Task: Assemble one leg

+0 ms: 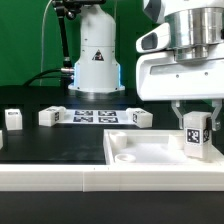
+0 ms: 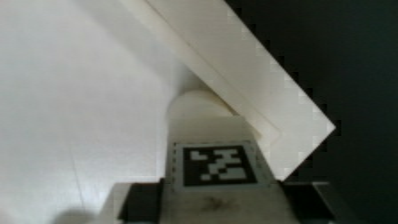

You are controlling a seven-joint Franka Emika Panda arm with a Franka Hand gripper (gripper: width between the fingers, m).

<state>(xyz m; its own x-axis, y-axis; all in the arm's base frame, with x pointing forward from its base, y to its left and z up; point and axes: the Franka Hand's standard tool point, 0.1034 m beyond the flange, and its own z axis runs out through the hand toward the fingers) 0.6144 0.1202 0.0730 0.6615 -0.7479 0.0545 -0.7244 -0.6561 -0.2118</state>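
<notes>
— low white bar (image 1: 50, 178) along the front sits nearest. behind it is the white panel (image 1: 150, 152), and the leg (image 1: 195, 138) stands upright over its corner on the exterior view's right.
— is it held?
— yes, the gripper (image 1: 196, 124) is clamped on it, one finger on each side, with the tag facing out. i cannot tell whether its foot touches the panel.
— how will it handle?
— probably light, stiff, smooth plastic. it doesn't look fragile, but it could slip or twist. i'd hold the flat sides high up, as now, leaving the lower end free.
— and the views?
— only the exterior view shows the spare legs (image 1: 50, 116) on the black table (image 1: 30, 145), either side of the marker board (image 1: 95, 115). only the wrist view shows the leg's far end close to the panel's raised rim (image 2: 267, 90).
</notes>
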